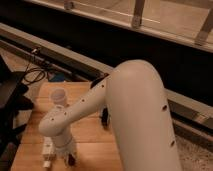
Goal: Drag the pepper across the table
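My white arm reaches down over the light wooden table point(95, 142). The gripper point(67, 156) is low over the table's near left part, right beside a white bottle-like object point(47, 150). A small dark shape point(72, 161) shows at the gripper's tip on the tabletop; it looks like the pepper, mostly hidden by the gripper. I cannot tell whether the gripper touches or holds it.
A pale cup point(58, 96) stands at the table's far left. A dark handled utensil point(105, 118) lies near the middle, partly behind my arm. Black cables point(31, 75) and dark equipment point(10, 100) sit left of the table. A dark ledge runs behind.
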You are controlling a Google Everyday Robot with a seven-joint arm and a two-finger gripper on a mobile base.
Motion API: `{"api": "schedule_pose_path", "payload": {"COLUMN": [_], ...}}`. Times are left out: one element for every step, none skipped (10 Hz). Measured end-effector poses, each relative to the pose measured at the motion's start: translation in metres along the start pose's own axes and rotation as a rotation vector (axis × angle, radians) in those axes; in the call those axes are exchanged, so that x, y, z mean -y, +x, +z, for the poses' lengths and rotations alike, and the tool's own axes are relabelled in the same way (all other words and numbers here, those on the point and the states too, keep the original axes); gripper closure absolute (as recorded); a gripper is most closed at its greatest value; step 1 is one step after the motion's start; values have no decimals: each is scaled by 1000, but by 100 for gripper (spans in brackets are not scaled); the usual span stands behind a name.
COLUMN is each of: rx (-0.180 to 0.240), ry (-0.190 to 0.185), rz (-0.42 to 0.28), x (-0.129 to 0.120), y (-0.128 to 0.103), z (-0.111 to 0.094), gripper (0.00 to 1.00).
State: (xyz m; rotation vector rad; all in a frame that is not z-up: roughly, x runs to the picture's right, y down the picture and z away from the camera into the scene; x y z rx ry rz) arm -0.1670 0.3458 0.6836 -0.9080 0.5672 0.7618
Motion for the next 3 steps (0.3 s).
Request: {"api": "schedule_pose_path", "payload": {"rx": [-5, -11, -19], "ry": [7, 15, 23], "rz": [-12, -22, -34], "x": [-5, -9, -15], "y": [1, 1, 4], "z": [0, 0, 1], "gripper": [93, 93, 93]}}
